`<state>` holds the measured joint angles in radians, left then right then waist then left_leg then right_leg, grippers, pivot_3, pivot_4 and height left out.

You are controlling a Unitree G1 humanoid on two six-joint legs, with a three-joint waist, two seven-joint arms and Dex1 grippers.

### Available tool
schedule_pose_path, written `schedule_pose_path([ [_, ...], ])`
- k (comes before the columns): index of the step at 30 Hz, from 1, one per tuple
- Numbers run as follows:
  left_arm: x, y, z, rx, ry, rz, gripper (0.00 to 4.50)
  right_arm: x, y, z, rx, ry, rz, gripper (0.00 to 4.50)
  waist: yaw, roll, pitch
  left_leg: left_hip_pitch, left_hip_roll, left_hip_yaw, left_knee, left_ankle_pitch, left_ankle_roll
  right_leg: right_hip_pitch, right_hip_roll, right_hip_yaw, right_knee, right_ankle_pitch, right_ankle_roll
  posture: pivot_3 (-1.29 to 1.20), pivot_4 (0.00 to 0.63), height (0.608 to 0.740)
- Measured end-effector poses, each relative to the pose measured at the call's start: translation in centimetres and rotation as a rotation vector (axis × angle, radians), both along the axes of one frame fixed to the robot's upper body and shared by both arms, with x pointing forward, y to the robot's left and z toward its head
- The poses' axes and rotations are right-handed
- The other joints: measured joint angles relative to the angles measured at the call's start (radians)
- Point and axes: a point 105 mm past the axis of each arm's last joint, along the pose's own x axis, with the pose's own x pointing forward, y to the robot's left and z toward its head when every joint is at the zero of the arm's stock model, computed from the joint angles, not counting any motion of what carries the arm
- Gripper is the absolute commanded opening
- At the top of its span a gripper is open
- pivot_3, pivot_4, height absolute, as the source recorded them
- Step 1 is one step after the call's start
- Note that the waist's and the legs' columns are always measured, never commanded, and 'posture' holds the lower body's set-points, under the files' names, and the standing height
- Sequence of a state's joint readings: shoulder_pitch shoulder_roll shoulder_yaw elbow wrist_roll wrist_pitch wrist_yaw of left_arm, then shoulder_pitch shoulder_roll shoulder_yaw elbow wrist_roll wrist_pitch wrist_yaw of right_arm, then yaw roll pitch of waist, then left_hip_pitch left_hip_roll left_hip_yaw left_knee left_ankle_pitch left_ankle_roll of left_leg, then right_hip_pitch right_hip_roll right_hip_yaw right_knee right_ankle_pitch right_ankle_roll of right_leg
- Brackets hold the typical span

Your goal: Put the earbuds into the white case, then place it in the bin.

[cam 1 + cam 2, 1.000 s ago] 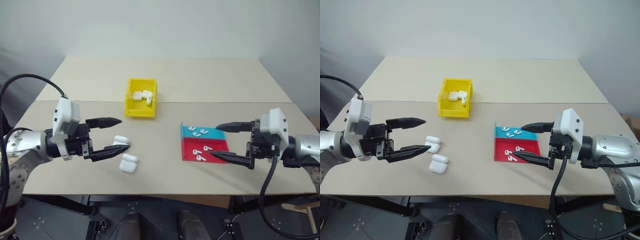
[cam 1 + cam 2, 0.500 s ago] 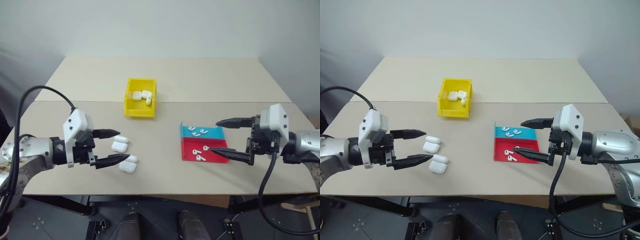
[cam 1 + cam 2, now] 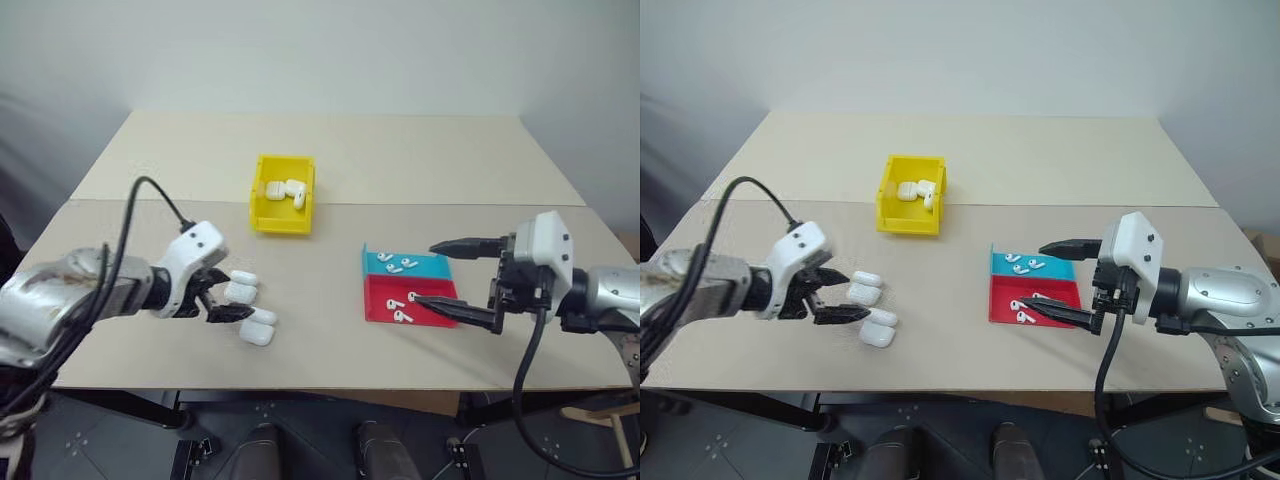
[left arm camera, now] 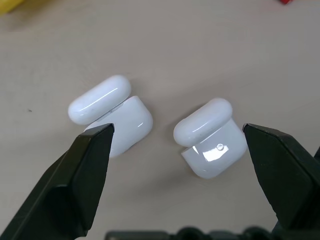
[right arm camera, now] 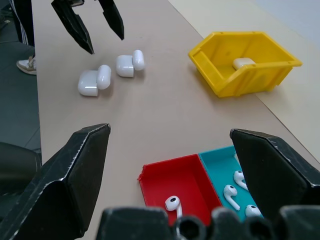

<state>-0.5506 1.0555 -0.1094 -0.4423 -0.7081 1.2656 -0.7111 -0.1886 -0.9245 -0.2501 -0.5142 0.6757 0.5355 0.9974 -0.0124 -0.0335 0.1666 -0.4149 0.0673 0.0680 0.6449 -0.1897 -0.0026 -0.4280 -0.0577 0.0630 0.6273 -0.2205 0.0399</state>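
Landmark: yellow bin (image 3: pixel 283 208), standing on the beige table (image 3: pixel 400 160) near the seam between its two boards.
Bin contents: white cases (image 3: pixel 282 189) lying inside, lids partly ajar; exact count hard to tell.
White cases on table: two (image 3: pixel 241 286) (image 3: pixel 259 327), lids hinged open, lying side by side, nearer the robot than the bin and slightly toward its left; close together but not touching in the left wrist view.
Left gripper (image 3: pixel 226 298): nearer the robot than the bin, tilted down over the two open cases; fingers spread wide, one tip at each outer side of the pair, nothing gripped; contact with either case cannot be told.
Left gripper fingers (image 4: pixel 75 175): black, tapered, flanking both cases without closing on them.
Tray (image 3: pixel 410 296): flat, one half blue, one half red, to the robot's right of the bin and nearer the robot.
Earbuds (image 3: pixel 397 264): several loose in the blue half, several more (image 3: pixel 403 306) in the red half; none in the open cases on the table.
Right gripper (image 3: pixel 436 274): at the tray's right edge, well apart from the bin; fingers fully spread, one over the blue half's far corner, one over the red half, holding nothing.
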Motion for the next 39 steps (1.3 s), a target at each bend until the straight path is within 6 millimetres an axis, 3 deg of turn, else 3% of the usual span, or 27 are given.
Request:
schedule_pose_path([
  [3,1.2,-0.8,-0.2,0.012,0.059,0.076,4.5,-0.1,0.0,-0.2,0.005,0.007,-0.009,4.47,0.001,-0.001,0.0,0.0,0.0,-0.001,0.0,0.0,0.0,0.001,0.001,0.0,0.001,0.0,0.001,0.0,0.15,0.74],
  [9,3.7,-0.1,-1.0,0.115,0.121,0.279,4.5,-0.4,0.0,-0.4,0.006,0.018,-0.019,4.47,-0.003,-0.001,0.001,0.001,-0.001,-0.002,0.0,0.0,0.0,0.001,0.001,0.0,0.001,0.001,0.002,0.0,0.15,0.74],
  [16,5.3,0.0,-1.5,0.151,0.175,0.363,4.5,-0.4,0.2,-0.3,0.01,0.005,-0.031,4.47,-0.002,-0.001,0.001,0.0,-0.001,-0.002,0.0,0.0,0.0,0.001,0.0,0.0,0.001,0.002,0.004,0.0,0.15,0.74],
  [29,4.7,-0.9,-3.5,0.245,0.309,0.354,4.5,-0.1,0.2,-0.2,0.033,-0.007,-0.054,4.47,-0.001,-0.001,0.001,0.0,-0.001,-0.003,0.0,0.0,0.0,0.001,0.0,0.0,0.002,0.003,0.005,0.0,0.15,0.74],
  [39,5.8,-0.5,-3.7,0.281,0.345,0.469,4.5,-0.3,0.5,-0.2,0.036,-0.013,-0.049,4.47,0.0,-0.001,0.001,0.0,-0.002,-0.003,0.0,0.0,0.0,0.001,0.0,0.0,0.002,0.003,0.006,0.0,0.15,0.74],
])
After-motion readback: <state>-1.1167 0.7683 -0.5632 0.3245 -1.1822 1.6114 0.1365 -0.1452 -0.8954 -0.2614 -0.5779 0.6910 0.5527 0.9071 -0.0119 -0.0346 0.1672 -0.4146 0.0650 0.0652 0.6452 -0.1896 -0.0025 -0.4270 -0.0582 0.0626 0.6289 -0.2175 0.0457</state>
